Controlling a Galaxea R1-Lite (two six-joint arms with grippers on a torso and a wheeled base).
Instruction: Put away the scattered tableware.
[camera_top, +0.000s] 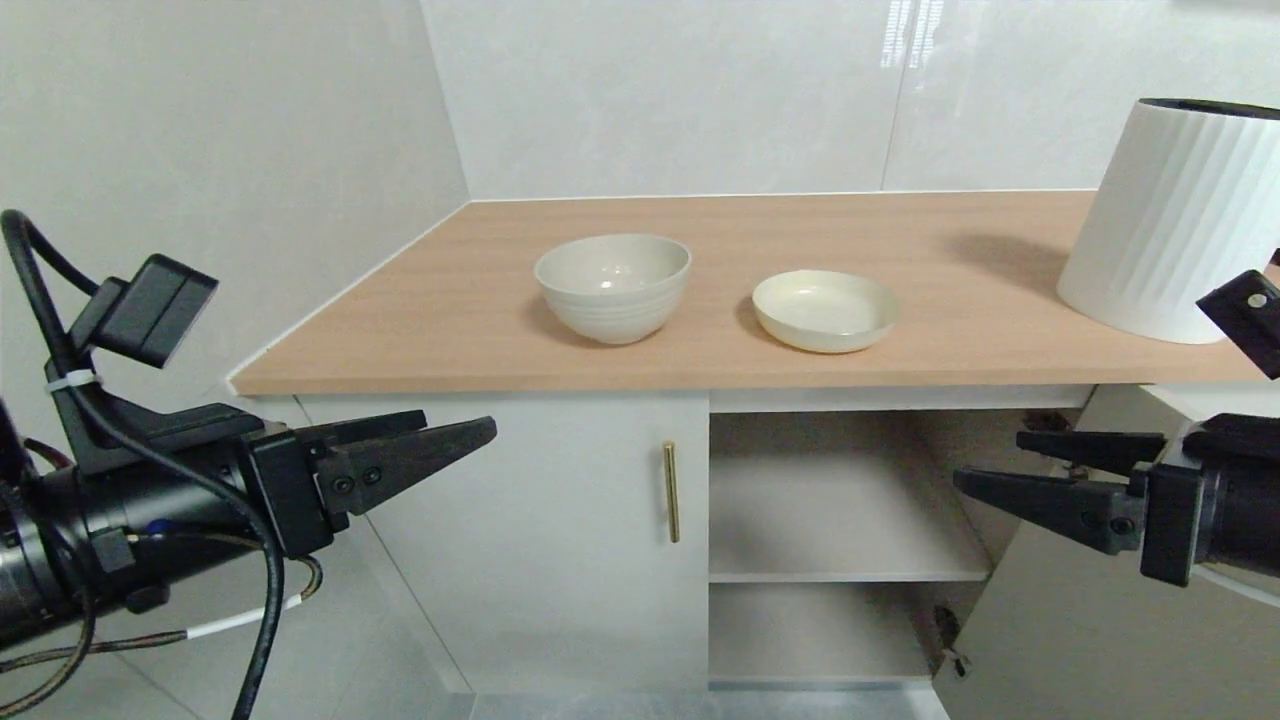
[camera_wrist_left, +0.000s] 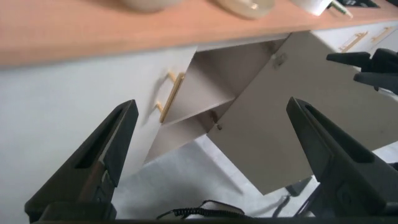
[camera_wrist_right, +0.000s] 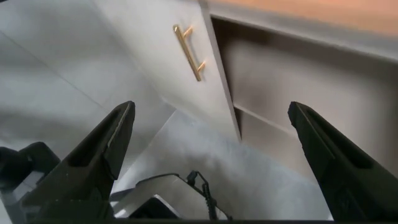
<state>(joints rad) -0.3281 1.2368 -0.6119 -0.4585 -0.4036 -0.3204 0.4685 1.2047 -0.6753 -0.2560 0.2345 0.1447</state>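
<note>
Nearest: left gripper (camera_top: 460, 425) and right gripper (camera_top: 988, 458) hang low in front of the cabinet, on either side of it. Both claws are spread wide and hold nothing, probably staged ready for a pick. Wrist views confirm the gaps: left (camera_wrist_left: 211, 106), right (camera_wrist_right: 210, 107).

Next: cabinet. The left door is closed, with a brass handle (camera_top: 671, 492). The right door (camera_top: 1060, 640) is swung out, likely opened so the tableware can go inside. The shelf (camera_top: 840, 575) is bare, with a lower compartment beneath.

Farther: on the countertop (camera_top: 450, 330) sit a deep bowl (camera_top: 613, 285) and a shallow dish (camera_top: 825, 310), both upright and near each other but apart. Neither is touched, so my call is that the put-away has barely begun.

Farthest right: a white ribbed container (camera_top: 1170, 220) stands on the counter.

View differences: the head view gives both dishes whole and shows their spacing. The left wrist view catches just their undersides at the counter edge, but adds the open door's face and the other arm's claw beyond it. The right wrist view gives the handle close up and the cabinet's open side.
</note>
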